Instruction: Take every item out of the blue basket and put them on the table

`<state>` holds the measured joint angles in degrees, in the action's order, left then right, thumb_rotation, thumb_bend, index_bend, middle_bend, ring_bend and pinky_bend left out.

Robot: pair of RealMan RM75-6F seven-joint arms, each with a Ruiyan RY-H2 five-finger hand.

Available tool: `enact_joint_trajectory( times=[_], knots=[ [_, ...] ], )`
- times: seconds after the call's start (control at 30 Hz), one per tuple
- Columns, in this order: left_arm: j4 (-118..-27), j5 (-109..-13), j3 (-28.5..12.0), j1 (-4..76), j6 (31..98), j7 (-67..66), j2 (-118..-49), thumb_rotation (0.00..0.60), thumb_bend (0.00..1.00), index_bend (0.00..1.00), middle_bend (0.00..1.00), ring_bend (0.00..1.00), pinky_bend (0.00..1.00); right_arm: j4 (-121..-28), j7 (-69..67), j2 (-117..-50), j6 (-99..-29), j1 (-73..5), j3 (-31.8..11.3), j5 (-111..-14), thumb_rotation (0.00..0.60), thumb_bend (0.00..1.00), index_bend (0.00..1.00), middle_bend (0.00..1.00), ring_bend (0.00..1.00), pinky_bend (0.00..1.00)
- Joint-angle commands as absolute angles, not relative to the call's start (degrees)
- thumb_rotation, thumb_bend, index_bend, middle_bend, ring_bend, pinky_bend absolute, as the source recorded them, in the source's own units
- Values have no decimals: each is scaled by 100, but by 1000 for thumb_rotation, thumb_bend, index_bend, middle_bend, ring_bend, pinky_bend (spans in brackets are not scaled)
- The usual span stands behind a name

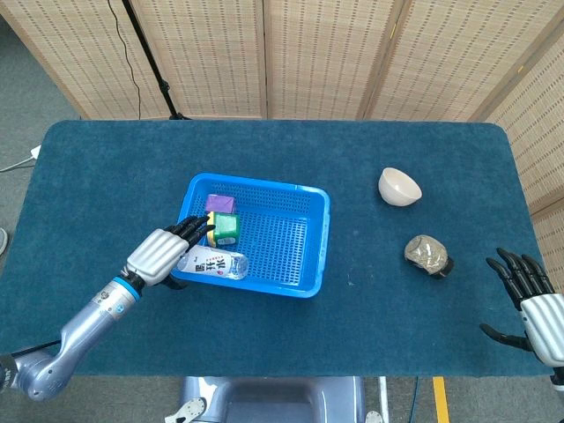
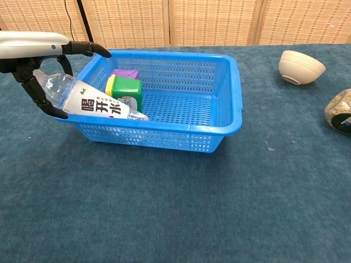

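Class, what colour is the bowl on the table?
The bowl is cream-white, clearest in the chest view.

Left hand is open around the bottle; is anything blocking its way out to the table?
Only the basket wall: the bottle, with the left hand open around it, lies tilted across the near-left rim, base end inside. Bare table lies beyond.

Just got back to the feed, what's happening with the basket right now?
The left hand is open around a clear water bottle at the near left corner of the blue basket, the bottle tilted with its base end down inside. A green and yellow box and a purple box sit in the basket's back left corner. The right hand hovers open at the table's right edge, holding nothing. A white bowl and a speckled jar on its side lie on the table to the basket's right.
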<state>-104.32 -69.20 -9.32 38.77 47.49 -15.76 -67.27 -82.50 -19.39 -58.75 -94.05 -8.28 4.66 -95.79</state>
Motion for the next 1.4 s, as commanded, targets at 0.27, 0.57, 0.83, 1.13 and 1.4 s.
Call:
enact_joint_trajectory(
  times=[0.27, 0.57, 0.83, 1.13, 1.4],
  knots=[
    [-10166, -6478, -907, 4043, 4847, -1832, -7062, 600, 147, 321, 164, 249, 480, -8202, -1999, -5910, -9355, -804, 376, -9561, 600, 0, 0, 0, 0, 31],
    [-10100, -6411, -941, 4073, 5127, -1892, -7224, 600, 314, 587, 400, 438, 606, -8197, -2063, -5919, -9346, -774, 317, -9588, 600, 0, 0, 0, 0, 36],
    [-10205, -6856, -1086, 3908, 5722, -1563, -7139, 600, 369, 607, 418, 452, 616, -8176, -2129, -5919, -9352, -750, 262, -9601, 600, 0, 0, 2, 0, 38],
    [-10560, -7675, -1390, 3550, 6625, -755, -6499, 600, 376, 622, 431, 465, 616, -8188, -2179, -5904, -9351, -720, 212, -9590, 600, 0, 0, 7, 0, 38],
    [-10258, -7479, -1677, 3168, 6998, 83, -5714, 600, 376, 622, 431, 465, 616, -8219, -2197, -5882, -9380, -692, 213, -9672, 600, 0, 0, 8, 0, 38]
  ],
)
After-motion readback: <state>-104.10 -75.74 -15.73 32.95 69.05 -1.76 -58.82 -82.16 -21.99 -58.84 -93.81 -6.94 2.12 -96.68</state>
